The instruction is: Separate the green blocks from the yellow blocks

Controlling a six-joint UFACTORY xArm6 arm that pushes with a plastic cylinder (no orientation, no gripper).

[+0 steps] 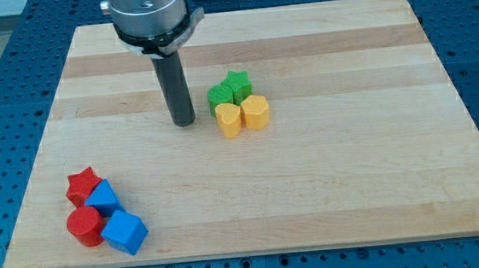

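Camera view | pale wooden board (329, 187) | dark rod, my tip (185, 122) bare, holding nothing, just left of cluster | green star block (237, 84) and green block (220, 96) touching yellow heart-like block (230, 119) and yellow rounded block (256, 112) below them

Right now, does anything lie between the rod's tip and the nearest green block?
No. In the camera view, only bare wooden board separates my tip from the green block to its right.
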